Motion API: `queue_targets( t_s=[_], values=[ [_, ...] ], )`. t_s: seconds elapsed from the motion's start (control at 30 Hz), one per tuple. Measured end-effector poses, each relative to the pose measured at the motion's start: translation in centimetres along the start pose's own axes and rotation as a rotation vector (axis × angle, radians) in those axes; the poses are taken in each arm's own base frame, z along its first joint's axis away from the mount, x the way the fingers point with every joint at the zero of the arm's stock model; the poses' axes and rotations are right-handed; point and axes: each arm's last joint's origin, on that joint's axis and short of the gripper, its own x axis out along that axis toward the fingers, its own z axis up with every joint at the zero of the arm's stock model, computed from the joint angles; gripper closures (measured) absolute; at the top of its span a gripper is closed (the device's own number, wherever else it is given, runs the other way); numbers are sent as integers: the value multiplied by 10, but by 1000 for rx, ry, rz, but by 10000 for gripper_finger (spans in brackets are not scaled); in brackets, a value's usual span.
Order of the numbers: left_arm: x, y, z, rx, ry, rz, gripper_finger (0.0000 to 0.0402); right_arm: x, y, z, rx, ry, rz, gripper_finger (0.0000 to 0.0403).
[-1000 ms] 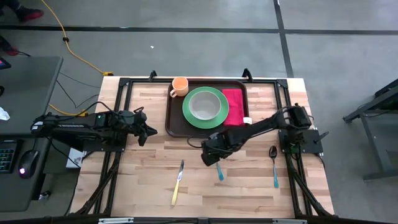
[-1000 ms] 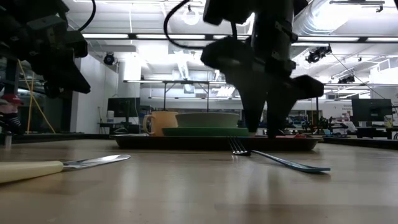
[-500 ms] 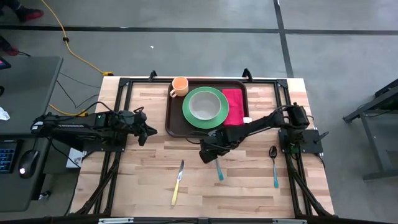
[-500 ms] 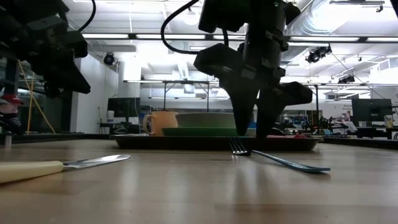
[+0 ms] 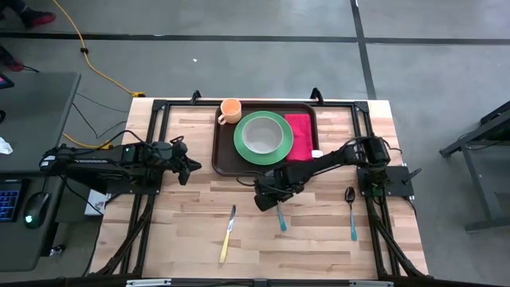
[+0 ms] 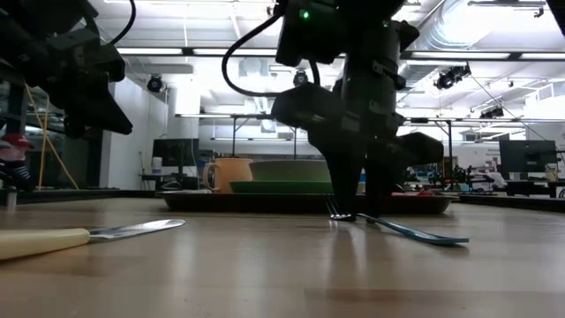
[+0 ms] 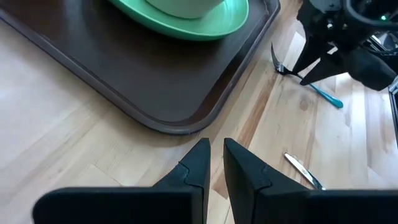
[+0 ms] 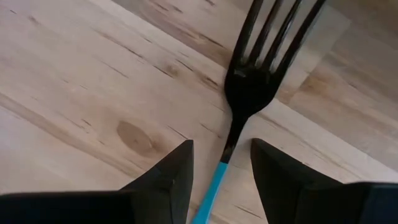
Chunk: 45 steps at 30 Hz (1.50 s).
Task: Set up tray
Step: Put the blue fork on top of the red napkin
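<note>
The right gripper hangs low over a blue-handled fork on the bench, jaws apart astride its neck. The tray sits at the bench's far edge. The left gripper waits beside it, jaws nearly together, empty.

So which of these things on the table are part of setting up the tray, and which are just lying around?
Part of the job:
- tray, holding the green plate with bowl, red napkin and orange mug
- fork, between the open right gripper fingers
- knife and spoon, likely waiting their turn

Just lying about:
- yellow cable on the floor
- left gripper, waiting beside the tray
</note>
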Motion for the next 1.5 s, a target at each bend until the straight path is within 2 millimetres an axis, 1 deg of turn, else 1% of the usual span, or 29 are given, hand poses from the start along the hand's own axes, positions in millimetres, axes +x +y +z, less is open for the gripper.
queue_targets(
  t_s=[0.37,0.73,0.93,1.1,1.5],
  values=[
    [0,0,0,0,-4,6,325,1,-1,1,1,-41,-30,265],
    [0,1,1,0,-19,27,325,3,-3,1,-6,-65,-62,299],
    [0,1,1,0,-20,28,325,6,-4,2,-6,-69,-72,300],
    [0,1,1,0,-19,28,325,17,-4,2,1,-46,-79,300],
    [0,1,1,16,-20,30,325,18,-5,2,12,-59,-88,300]
  ],
)
